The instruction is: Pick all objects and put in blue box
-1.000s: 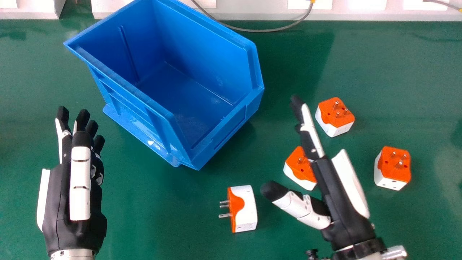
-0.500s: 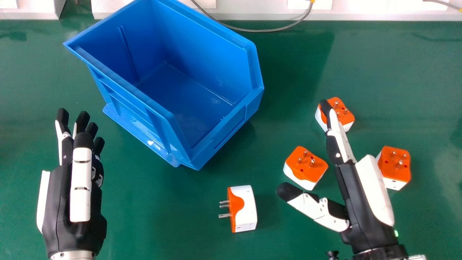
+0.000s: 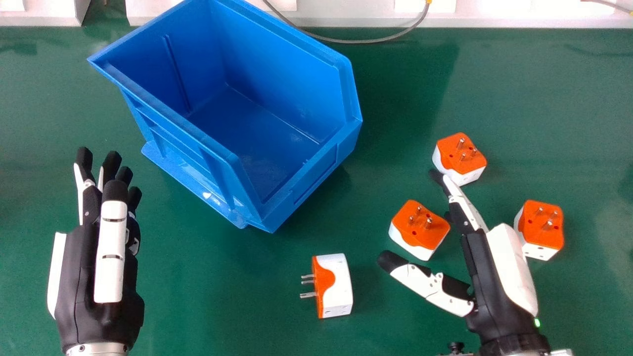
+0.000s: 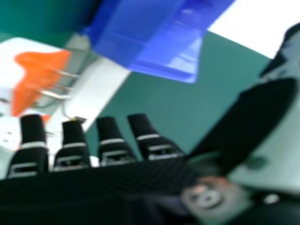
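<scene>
In the head view my right hand [image 3: 494, 277] is open, its fingers and thumb spread on either side of an orange-and-white adapter [image 3: 419, 228] on the table. Its fingertips are close to a farther adapter [image 3: 460, 157]. Another adapter [image 3: 540, 228] sits to the right of the hand, and one more [image 3: 334, 287] lies on its side, prongs pointing left. The blue box [image 3: 292, 183] holds nothing visible. My left hand [image 3: 106, 277] is open at the left. In the right hand view, my right hand [image 4: 110, 150] has extended fingers; an adapter [image 4: 40, 75] and the blue box [image 4: 136, 42] show beyond.
The green table [image 3: 222, 296] extends around everything. A grey cable [image 3: 371, 41] loops along the back edge by a white ledge [image 3: 346, 17]. The box's raised walls stand between the left hand and the far side.
My right hand has moved rightward from over the middle adapter, then slightly back from the far one, uncovering both. My left hand has barely shifted; adapters and box have not moved.
</scene>
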Controlling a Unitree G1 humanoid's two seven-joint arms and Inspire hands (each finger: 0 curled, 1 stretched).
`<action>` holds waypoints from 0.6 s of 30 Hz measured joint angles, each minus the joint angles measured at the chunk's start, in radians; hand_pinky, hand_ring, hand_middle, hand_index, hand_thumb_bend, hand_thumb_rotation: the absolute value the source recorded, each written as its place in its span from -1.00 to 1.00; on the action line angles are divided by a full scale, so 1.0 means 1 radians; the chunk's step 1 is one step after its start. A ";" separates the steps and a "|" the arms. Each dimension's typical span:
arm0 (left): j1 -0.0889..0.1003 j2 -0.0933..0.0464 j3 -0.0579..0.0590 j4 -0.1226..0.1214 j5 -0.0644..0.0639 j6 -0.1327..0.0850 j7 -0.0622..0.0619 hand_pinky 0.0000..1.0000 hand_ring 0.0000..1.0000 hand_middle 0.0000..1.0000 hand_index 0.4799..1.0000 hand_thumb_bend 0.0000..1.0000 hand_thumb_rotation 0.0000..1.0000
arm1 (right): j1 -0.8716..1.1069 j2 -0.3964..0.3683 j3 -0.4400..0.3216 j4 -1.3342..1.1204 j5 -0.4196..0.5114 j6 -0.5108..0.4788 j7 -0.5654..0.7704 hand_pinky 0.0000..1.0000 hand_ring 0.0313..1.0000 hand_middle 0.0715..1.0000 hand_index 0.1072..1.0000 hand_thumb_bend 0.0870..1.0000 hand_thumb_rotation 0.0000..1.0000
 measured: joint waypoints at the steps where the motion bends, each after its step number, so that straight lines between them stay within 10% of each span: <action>1: 0.000 0.000 0.000 -0.001 0.001 0.003 0.000 1.00 1.00 1.00 1.00 -0.06 0.63 | -0.008 -0.002 0.001 0.010 0.000 0.006 -0.002 0.60 0.79 0.80 0.76 0.15 0.39; 18: 0.002 0.001 0.004 -0.019 -0.006 0.012 -0.005 1.00 1.00 1.00 1.00 0.02 0.57 | -0.102 -0.018 0.012 0.092 -0.018 0.149 -0.018 0.60 0.79 0.82 0.76 0.13 0.41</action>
